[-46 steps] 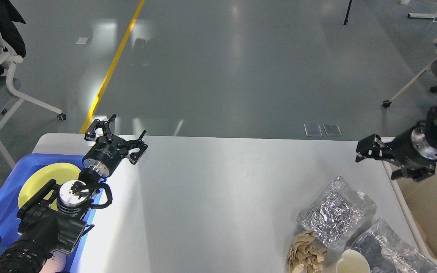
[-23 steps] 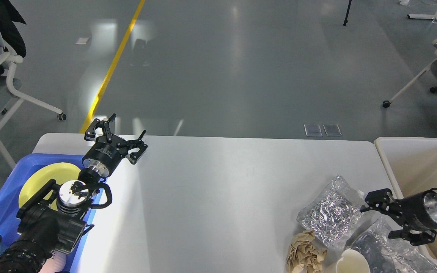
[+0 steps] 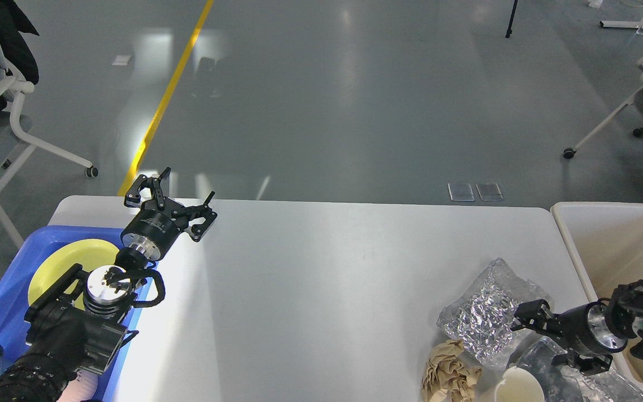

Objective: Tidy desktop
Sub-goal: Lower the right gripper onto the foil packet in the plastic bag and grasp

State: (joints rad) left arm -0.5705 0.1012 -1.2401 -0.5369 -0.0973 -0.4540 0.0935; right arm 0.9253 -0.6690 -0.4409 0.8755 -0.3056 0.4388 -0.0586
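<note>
The left gripper (image 3: 178,200) is wide open over the desktop (image 3: 321,290), and the right gripper (image 3: 539,335), open too, sits by a shiny bag (image 3: 486,318).

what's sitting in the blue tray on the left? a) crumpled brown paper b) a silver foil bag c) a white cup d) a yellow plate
d, the yellow plate lies in the blue tray at the desktop's left edge, while the foil bag, brown paper and white cup are at the right.
</note>
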